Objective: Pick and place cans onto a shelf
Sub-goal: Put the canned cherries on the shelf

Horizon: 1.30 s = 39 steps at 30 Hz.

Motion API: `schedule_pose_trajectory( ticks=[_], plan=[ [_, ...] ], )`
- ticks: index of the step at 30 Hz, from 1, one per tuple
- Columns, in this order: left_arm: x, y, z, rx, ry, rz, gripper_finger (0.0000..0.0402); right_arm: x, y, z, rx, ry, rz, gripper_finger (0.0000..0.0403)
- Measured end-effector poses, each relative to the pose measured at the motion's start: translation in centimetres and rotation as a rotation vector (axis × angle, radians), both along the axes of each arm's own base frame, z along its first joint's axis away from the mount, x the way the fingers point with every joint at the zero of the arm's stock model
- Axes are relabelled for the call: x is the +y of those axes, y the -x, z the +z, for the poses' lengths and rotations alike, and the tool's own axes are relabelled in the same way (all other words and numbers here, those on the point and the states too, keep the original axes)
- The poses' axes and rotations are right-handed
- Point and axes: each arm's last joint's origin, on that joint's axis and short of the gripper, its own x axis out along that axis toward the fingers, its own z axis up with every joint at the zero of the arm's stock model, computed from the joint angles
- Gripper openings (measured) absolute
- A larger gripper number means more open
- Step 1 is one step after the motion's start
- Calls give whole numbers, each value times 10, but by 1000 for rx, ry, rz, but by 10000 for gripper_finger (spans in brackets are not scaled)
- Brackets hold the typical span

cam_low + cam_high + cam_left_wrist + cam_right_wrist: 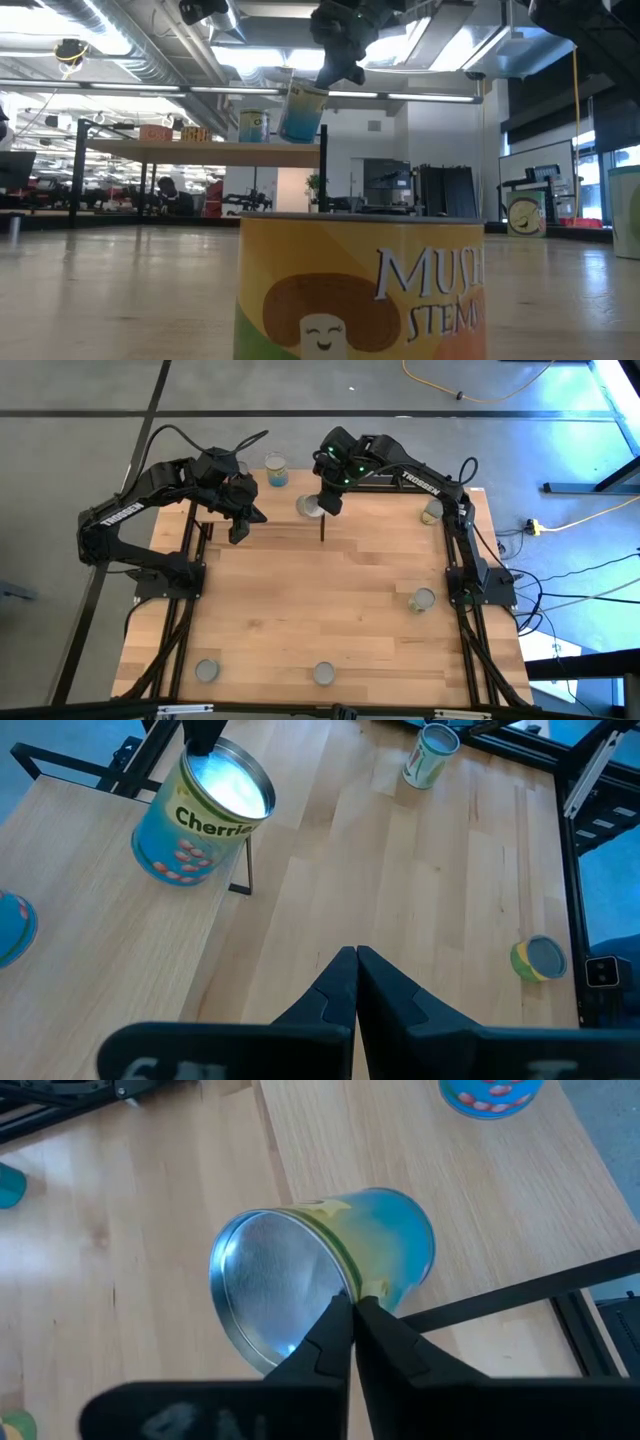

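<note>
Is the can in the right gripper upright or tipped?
Tipped: the blue can leans over the shelf, pinched at its rim by the right gripper.

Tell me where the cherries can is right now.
The cherries can hangs tilted over the shelf near its right upright, its rim pinched by the right gripper. In the low view, another can stands on the shelf just beside it.

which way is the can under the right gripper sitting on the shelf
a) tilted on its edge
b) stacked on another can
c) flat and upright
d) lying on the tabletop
a: in the low view the blue can leans at an angle on the shelf under the right gripper, whose fingers pinch its rim in the right wrist view.
</note>
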Motion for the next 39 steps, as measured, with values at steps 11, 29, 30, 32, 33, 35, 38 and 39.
schedule_pose_trajectory(
  ticks=[11,29,30,32,33,35,38,39],
  plan=[
    [4,-3,-2,30,-47,53,0,0,0,1,-2,-1,-2,18],
    [7,-8,-5,50,-69,61,0,-1,-1,2,-19,10,-1,19],
    [7,-9,-5,47,-78,53,0,-1,-1,2,-22,11,-1,19],
    [7,-10,-4,38,-98,40,0,-1,-2,2,-30,15,-1,21],
    [8,-12,-4,30,-106,36,0,-1,-2,2,-33,16,-2,23],
    [11,-17,-5,18,-125,30,0,-1,-3,3,-42,15,-9,28],
    [16,-25,-11,61,-196,13,0,-1,-3,3,-47,6,-20,34],
    [18,-29,-14,82,-217,7,0,-1,-3,4,-48,6,-19,35]
  ],
)
